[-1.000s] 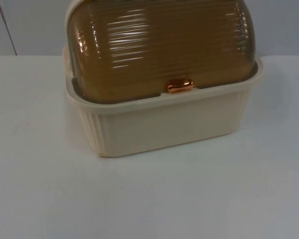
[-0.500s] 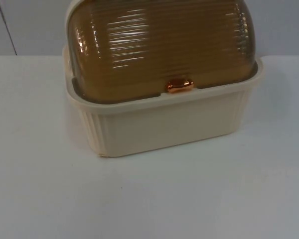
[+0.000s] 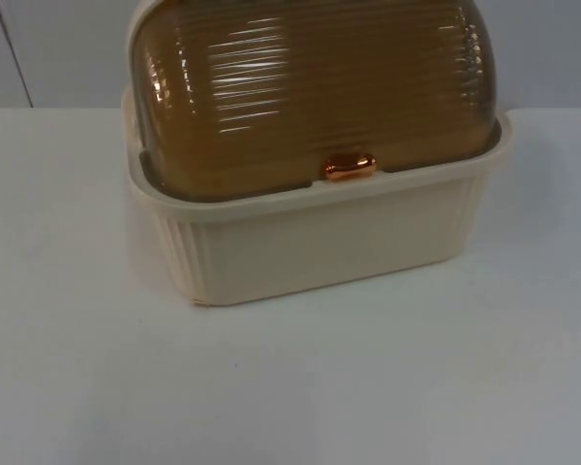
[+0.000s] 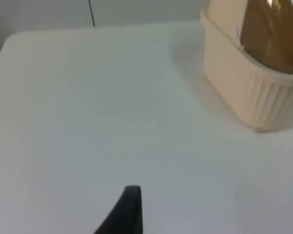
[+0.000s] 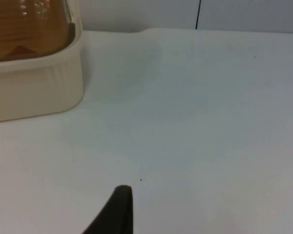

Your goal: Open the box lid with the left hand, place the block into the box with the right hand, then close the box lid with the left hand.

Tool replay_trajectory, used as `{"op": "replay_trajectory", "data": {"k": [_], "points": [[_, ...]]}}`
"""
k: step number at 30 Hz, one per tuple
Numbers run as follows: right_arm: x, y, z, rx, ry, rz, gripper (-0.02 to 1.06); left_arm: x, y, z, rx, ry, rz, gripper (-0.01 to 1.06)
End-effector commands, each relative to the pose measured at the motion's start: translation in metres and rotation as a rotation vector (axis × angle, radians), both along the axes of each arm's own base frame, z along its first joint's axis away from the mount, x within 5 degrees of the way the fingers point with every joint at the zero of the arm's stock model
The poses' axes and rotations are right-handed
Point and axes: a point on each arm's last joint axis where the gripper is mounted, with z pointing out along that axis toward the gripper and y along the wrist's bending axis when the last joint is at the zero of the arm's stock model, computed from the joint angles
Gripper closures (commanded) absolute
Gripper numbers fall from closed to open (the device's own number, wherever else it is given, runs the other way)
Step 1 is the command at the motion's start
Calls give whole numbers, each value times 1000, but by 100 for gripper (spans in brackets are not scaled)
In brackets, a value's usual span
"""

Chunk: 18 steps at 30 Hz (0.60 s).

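One box (image 3: pixel 310 232) is seen on the table (image 3: pixel 368 387), at 12 o'clock in the top view. One lid (image 3: pixel 310 87) is counted on it, with one knob (image 3: pixel 349 167). One black fingertip (image 4: pixel 124 214) is seen for the left gripper, one fingertip (image 5: pixel 115 214) for the right.

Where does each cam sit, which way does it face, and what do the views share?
Top view: fixed, looks down and forward at the cream box, its amber lid shut, copper handle in front.
Left wrist view: on the left arm, low over the table, facing the box's end; black fingertip of the left pincer.
Right wrist view: on the right arm, facing the box's other end; black fingertip of the right pincer.
Shared: box, lid, table.
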Motion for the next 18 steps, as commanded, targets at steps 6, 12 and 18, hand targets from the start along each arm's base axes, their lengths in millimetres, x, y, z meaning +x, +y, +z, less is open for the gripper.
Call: {"op": "replay_trajectory", "data": {"k": [6, 12, 18], "points": [[1, 0, -4, 1, 8, 2, 0, 1, 7, -2, 69, 1, 39, 1], [2, 0, -4, 32, 14, -17, 0, 1, 8, -4, 38, 16, 69, 1], [2, 0, -4, 35, 14, -14, 0, 1, 7, -4, 40, 15, 66, 1]]}}
